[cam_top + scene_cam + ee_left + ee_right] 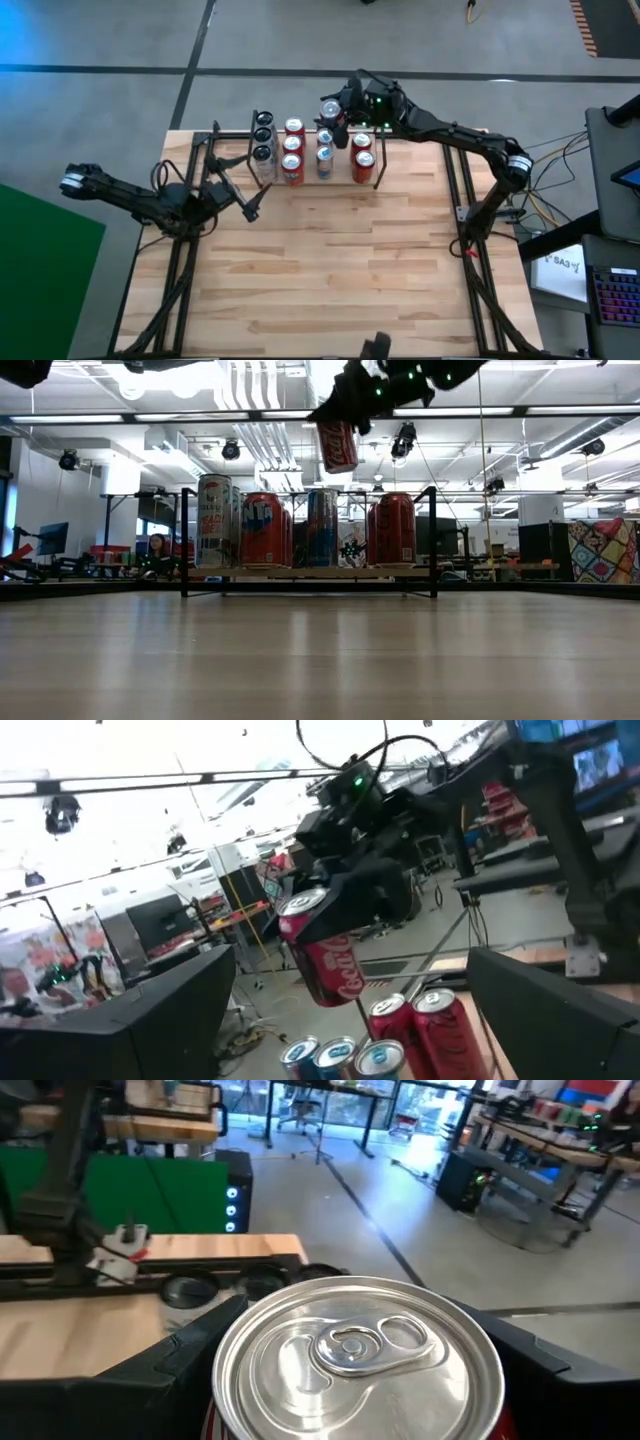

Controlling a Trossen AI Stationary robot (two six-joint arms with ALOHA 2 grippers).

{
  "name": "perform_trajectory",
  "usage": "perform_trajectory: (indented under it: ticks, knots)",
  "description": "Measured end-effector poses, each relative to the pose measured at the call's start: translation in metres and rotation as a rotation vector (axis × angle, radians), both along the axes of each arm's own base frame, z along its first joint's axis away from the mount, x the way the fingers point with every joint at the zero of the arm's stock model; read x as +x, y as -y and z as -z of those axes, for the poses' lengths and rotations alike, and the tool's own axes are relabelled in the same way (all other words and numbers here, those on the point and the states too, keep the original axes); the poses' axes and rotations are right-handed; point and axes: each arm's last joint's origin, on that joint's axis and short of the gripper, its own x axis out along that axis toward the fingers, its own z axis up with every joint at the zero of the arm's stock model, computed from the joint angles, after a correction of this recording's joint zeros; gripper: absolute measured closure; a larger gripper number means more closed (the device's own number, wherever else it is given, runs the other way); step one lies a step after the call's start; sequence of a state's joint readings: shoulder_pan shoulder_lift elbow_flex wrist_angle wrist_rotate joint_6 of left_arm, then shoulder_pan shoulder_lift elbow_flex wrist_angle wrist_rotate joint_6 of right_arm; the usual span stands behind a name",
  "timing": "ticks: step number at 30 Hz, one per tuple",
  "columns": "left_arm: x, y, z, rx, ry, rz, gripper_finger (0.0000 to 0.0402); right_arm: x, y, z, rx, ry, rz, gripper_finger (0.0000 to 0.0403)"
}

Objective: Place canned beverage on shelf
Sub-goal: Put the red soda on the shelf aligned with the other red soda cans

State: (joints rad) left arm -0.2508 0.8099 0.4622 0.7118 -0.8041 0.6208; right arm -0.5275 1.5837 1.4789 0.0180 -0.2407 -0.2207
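The left end effector (250, 208) is held high over the wooden desk (330, 270), just in front of the shelf's left end, with its fingers spread wide and nothing between them. It looks parked there to keep out of the other arm's path.

The shelf (308, 575) stands at the desk's far edge and is already nearly full: tall silver and dark-topped cans (263, 137) at the left, then red cans (292, 152), blue ones (324, 160) and more red cans (362, 155) at the right, all upright in rows between the looped rod ends.

The right end effector (335, 112) reaches in from the right and is clamped on a red cola can (337, 445), held tilted in the air above the can tops, over the middle-to-right part of the rack. Carrying it that high probably serves to clear the standing cans before lowering into whatever gap remains at the back.
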Motion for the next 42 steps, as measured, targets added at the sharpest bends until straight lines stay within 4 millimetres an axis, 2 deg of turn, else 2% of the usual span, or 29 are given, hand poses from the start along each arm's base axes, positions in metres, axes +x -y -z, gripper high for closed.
perform_trajectory:
  ticks: [6, 10, 18, 31, 35, 42]
  knots:
    - [0.0, 0.0, 0.001, 0.048, -0.037, -0.012, 0.0018, -0.016, 0.028, 0.019, -0.037, 0.125, 0.033, 0.012]
    - [-0.001, 0.0, -0.001, 0.058, -0.034, -0.017, 0.0018, -0.03, 0.044, 0.039, -0.037, 0.184, 0.089, 0.012]
    - [0.002, -0.005, 0.001, 0.083, -0.064, -0.056, 0.0018, -0.048, 0.054, 0.062, -0.022, 0.267, 0.138, 0.012]
    - [0.022, -0.008, 0.018, 0.159, -0.191, -0.052, 0.0018, -0.071, 0.076, 0.068, -0.085, 0.251, 0.211, 0.012]
    - [0.025, -0.009, 0.02, 0.208, -0.223, -0.084, 0.0018, -0.086, 0.09, 0.069, -0.111, 0.234, 0.267, 0.012]
    - [0.03, -0.01, 0.012, 0.196, -0.205, -0.14, 0.0018, -0.117, 0.113, 0.074, -0.083, 0.228, 0.323, 0.012]
